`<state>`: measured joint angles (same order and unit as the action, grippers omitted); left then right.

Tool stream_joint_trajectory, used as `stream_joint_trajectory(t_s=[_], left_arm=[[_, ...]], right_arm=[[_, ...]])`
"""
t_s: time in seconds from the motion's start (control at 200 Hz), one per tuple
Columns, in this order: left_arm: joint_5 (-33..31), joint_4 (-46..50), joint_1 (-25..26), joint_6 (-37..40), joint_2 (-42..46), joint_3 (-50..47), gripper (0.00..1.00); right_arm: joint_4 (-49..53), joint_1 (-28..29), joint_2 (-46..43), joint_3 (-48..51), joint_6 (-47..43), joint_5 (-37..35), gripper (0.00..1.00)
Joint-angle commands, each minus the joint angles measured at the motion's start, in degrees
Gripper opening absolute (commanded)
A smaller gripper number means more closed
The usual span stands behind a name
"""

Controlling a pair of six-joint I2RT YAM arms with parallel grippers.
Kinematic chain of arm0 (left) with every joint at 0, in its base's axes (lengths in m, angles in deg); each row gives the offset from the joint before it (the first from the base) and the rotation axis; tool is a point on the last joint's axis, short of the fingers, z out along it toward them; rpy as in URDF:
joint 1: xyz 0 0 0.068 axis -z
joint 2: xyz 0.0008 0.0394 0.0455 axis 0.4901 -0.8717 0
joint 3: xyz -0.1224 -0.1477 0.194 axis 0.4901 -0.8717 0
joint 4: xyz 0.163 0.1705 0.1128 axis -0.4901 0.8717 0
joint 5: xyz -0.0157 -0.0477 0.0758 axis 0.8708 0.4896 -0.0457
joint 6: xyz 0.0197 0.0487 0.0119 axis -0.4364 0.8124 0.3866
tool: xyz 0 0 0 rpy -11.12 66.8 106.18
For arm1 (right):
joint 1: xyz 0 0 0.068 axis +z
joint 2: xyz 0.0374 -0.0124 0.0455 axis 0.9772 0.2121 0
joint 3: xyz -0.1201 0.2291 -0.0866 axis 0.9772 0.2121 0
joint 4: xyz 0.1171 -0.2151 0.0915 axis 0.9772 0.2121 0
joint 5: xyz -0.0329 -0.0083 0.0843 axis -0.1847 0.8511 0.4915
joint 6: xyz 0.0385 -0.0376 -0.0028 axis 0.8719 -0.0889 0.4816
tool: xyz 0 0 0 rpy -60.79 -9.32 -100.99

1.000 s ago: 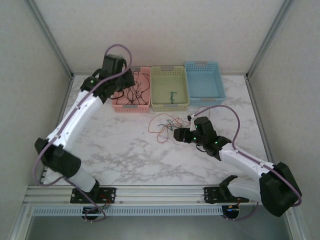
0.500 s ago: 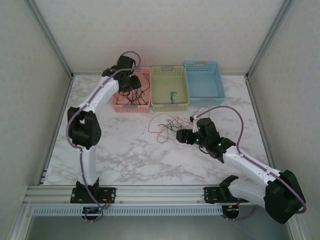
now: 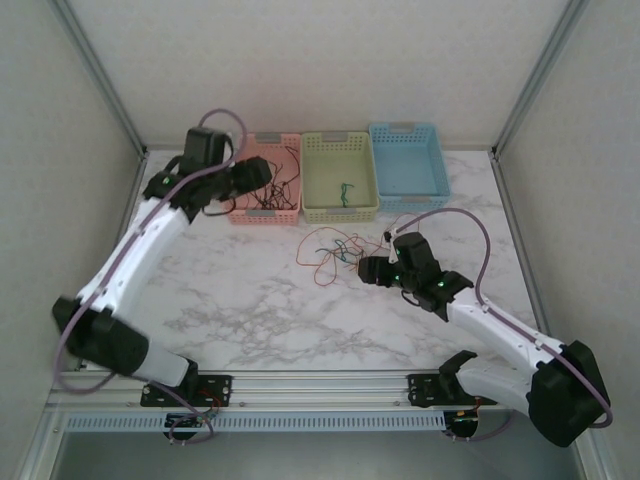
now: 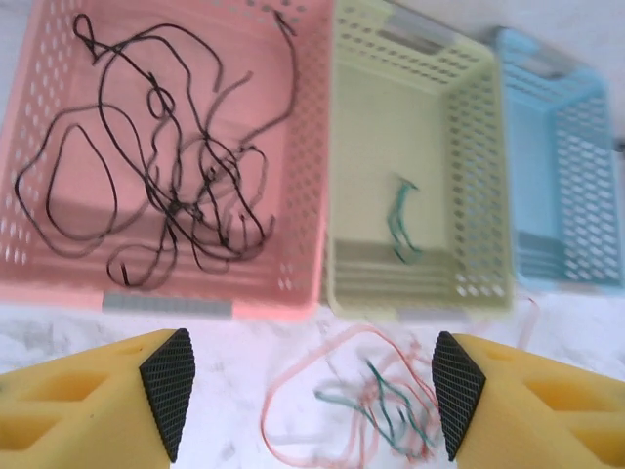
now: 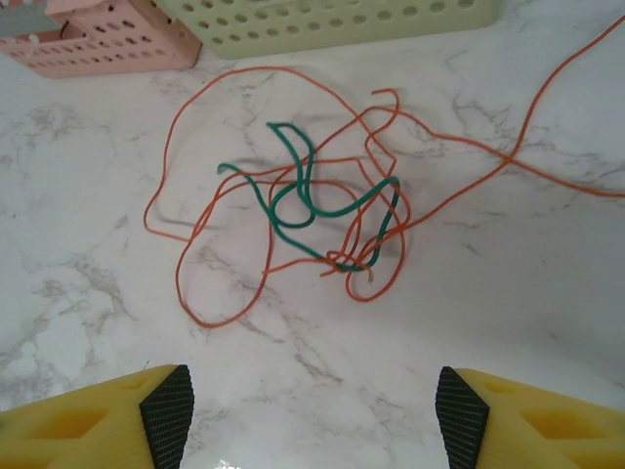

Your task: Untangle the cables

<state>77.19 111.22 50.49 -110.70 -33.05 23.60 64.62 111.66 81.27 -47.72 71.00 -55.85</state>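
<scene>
Left to right. The left claw (image 3: 252, 180) hangs over the near rim of the pink basket (image 3: 262, 212), jaws wide with nothing between them. The basket holds a loose heap of black cables (image 4: 166, 186). The yellow-green basket (image 4: 420, 298) beside it holds one short green cable (image 4: 400, 220). The blue basket (image 4: 557, 274) looks bare.

On the worktop (image 3: 250, 300), just in front of the baskets, lies the remaining tangle (image 5: 312, 215): a green strand (image 5: 293, 200) threaded through several orange loops (image 5: 186, 186). The right claw (image 5: 312, 415) is just beside it on the right, jaws wide and empty.

Hazards (judged, not observed):
- If the right claw closes where green and orange cross, it would likely lift both colours together and draw the knot tighter.
- Wires this thin may slip from between the pads.
- A pull on the long orange tail (image 5: 547, 117) could drag the whole bundle across the marble.
- If the left claw dips, it could snag a black loop and carry it out of the basket.

Views compared:
- The left wrist camera looks down into the baskets and separates their contents.
- The right wrist camera resolves the individual crossings in the tangle, which the overhead camera renders as a faint scribble.
- The overhead camera alone relates both arms to the baskets.
</scene>
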Motion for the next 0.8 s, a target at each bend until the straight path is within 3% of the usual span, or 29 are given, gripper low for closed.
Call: stream_joint_trajectory(t_s=[0.0, 0.235, 0.385, 0.551, 0.796], left_arm=[[5.36, -2.72, 0.80, -1.94, 5.93, -10.65, 0.69], [9.32, -4.32, 1.96, -6.01, 23.53, -32.58, 0.71], [8.30, -1.94, 2.25, -7.82, 32.53, -41.11, 0.71], [7.84, -1.00, 2.23, -9.16, 36.78, -44.64, 0.72], [8.04, -1.67, 2.23, -8.42, 34.20, -43.43, 0.72]], right_arm=[[1.01, -0.97, 3.78, -2.96, 0.46, -1.17, 0.68], [-1.52, -1.38, 14.89, -9.17, -2.51, 0.98, 0.64], [0.68, -1.37, 22.59, -15.87, -10.54, 1.34, 0.53], [2.72, -1.37, 29.46, -21.87, -15.16, 3.10, 0.56], [1.65, -1.26, 37.55, -27.38, -14.90, 3.46, 0.57]])
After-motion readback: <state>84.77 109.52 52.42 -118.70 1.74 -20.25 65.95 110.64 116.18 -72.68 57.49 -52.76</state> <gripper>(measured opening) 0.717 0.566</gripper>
